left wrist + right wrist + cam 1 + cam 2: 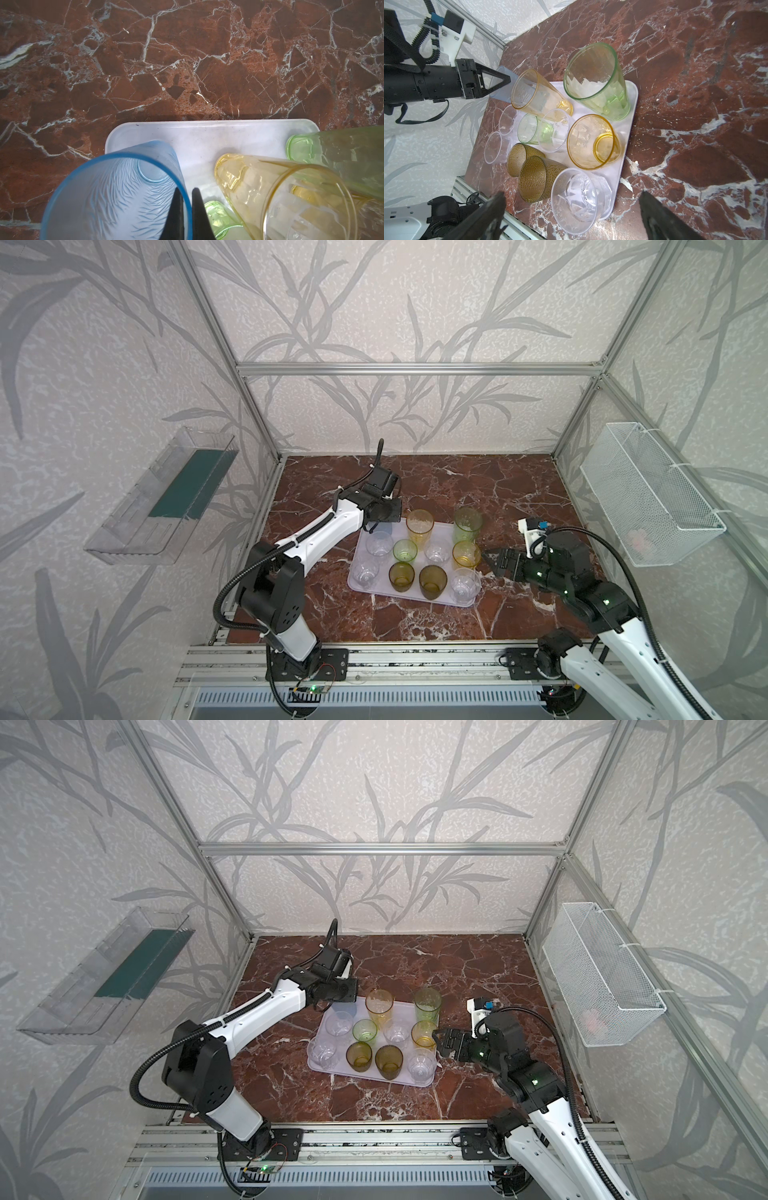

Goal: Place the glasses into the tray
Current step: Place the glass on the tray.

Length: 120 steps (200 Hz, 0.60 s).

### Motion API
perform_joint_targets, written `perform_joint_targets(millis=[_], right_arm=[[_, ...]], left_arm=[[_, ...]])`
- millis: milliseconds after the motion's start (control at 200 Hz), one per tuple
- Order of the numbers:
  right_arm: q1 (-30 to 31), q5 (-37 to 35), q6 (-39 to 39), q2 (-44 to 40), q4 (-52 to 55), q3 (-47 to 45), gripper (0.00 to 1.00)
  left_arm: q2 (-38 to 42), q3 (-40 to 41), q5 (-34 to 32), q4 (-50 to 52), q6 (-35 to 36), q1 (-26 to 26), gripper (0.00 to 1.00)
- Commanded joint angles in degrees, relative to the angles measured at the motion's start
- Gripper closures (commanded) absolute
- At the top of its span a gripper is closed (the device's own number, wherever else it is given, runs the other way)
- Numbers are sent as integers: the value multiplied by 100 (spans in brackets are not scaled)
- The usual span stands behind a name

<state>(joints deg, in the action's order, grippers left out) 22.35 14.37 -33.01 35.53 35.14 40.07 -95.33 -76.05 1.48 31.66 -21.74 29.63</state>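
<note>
The lavender tray (362,585) (332,1072) lies mid-table with several glasses upright in it: tall yellow (419,524), tall pale-green (467,522), short green (405,551), short yellow (466,553), two amber (401,576), and clear ones (379,543). My left gripper (186,193) (384,516) is shut on the rim of the tall grey-blue glass (116,197) (500,71), one finger inside and one outside. That glass's base is over the tray's far left corner (128,133); whether it rests there I cannot tell. My right gripper (486,558) (572,194) stands open and empty by the tray's right edge.
A clear plastic shelf (158,502) hangs on the left wall. On the right wall hangs a white wire basket (648,497). The red marble table (478,485) is ringed by an aluminium frame. The right arm's elbow (602,601) sits at the front right.
</note>
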Motion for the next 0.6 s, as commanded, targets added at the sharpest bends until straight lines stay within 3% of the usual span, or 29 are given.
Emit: perform_joint_targets(millis=[0,150,275,460,595], right_arm=[[-29,-78,14,-81,92,-79,1],[-33,-99,31,-67,95,-79,1],[-29,-116,41,-24,85,-92,1],[-29,-117,50,-6,71,-100,1],[-38,-115,50,-6,72,-101,1]], left_arm=[[-199,-179,58,129,-24,45,100],[-310,-346,75,300,-6,79,100],[-276,-351,65,272,3,82,92],[-240,-371,20,262,38,92,62],[-179,-386,-49,261,55,87,47]])
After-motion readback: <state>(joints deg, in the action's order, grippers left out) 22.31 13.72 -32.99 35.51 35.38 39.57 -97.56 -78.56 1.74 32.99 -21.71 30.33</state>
